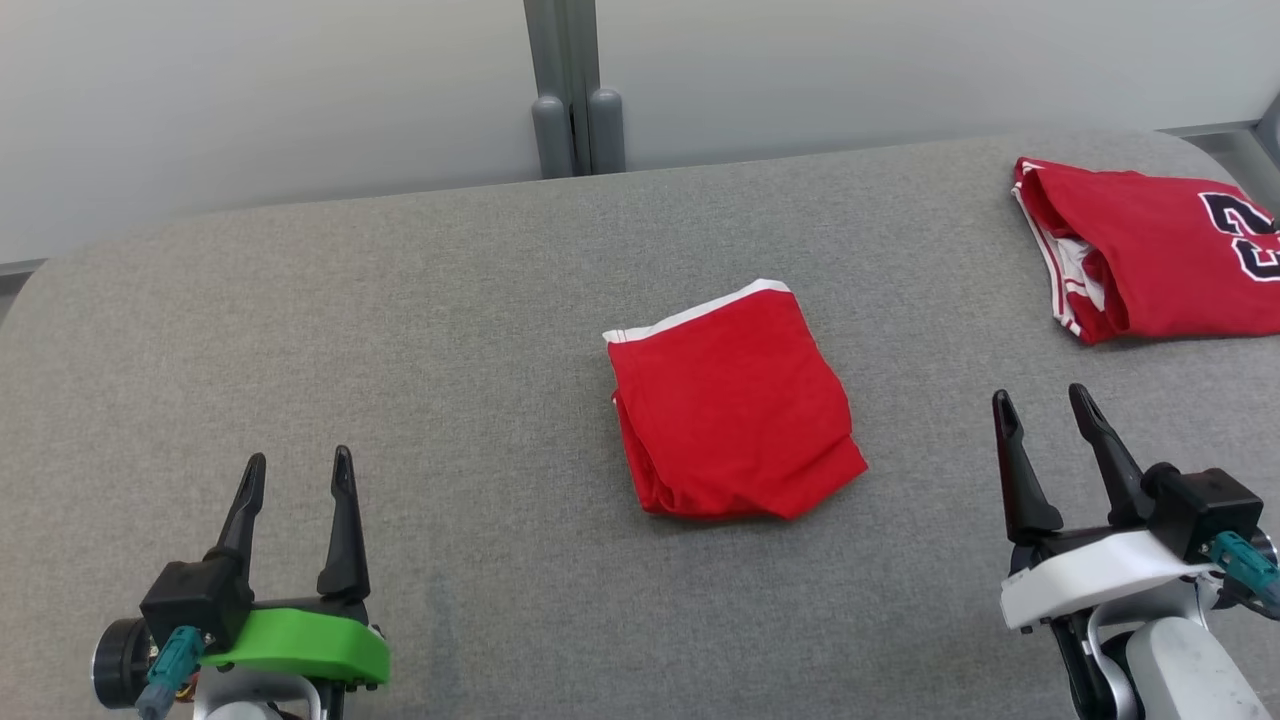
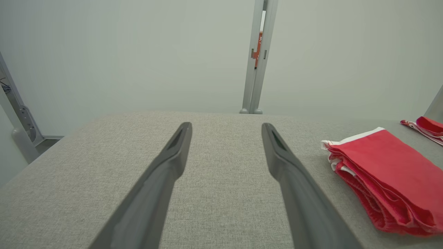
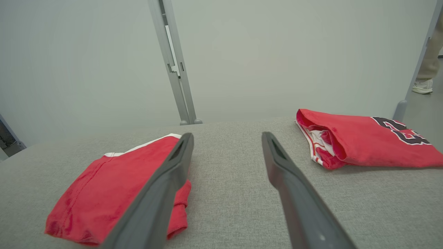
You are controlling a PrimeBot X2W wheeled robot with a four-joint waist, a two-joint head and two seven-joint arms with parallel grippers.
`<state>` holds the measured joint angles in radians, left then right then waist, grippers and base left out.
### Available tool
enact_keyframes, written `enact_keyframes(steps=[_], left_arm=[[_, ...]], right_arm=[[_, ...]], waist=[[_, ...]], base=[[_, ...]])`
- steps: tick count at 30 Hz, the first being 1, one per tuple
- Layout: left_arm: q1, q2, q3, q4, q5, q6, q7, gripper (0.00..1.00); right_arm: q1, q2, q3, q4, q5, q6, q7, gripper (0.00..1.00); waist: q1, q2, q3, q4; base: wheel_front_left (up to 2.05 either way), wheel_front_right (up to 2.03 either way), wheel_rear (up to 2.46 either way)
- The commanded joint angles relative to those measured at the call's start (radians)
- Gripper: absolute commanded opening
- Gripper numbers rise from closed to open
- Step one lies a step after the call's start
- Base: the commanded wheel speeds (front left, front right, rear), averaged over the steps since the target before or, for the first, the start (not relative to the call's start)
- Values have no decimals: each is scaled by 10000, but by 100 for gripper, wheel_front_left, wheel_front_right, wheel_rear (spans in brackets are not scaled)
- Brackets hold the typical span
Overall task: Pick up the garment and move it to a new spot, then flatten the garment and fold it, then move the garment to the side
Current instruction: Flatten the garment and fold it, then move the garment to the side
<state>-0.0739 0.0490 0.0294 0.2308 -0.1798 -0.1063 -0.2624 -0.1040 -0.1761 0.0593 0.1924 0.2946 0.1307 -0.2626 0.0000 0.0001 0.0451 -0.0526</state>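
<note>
From the head view we see the folded red garment lying in the middle of the grey padded table, white band toward the far edge. The left gripper sits at the lower left, its 2 fingers spread and holding nothing. The right gripper is at the lower right, also spread and empty, well apart from the garment. A red jersey with dark numbering lies at the far right corner.

In the left wrist view, we look between the 2 parted fingers at bare table, with the garment off to the right.

In the right wrist view, the parted fingers frame bare table. The garment lies left, partly behind 1 finger, and the jersey right. A person's shoe shows beyond.
</note>
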Motion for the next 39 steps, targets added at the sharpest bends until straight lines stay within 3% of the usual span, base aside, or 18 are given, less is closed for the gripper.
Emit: enact_keyframes(steps=[1, 17, 39], left_arm=[[236, 33, 43, 9, 83, -47, -25, 100], [768, 33, -3, -208, 338, -94, -25, 100], [834, 33, -76, -195, 350, -120, -25, 100]], right_arm=[[226, 46, -33, -128, -80, -3, -26, 100], [1278, 512, -549, -632, -489, -3, -26, 100], [1342, 528, -451, -406, -568, -3, -26, 100]], waist=[[0, -1, -113, -48], [0, -1, -524, 242], [0, -1, -550, 623]], base=[[0, 0, 0], [0, 0, 0], [0, 0, 0]])
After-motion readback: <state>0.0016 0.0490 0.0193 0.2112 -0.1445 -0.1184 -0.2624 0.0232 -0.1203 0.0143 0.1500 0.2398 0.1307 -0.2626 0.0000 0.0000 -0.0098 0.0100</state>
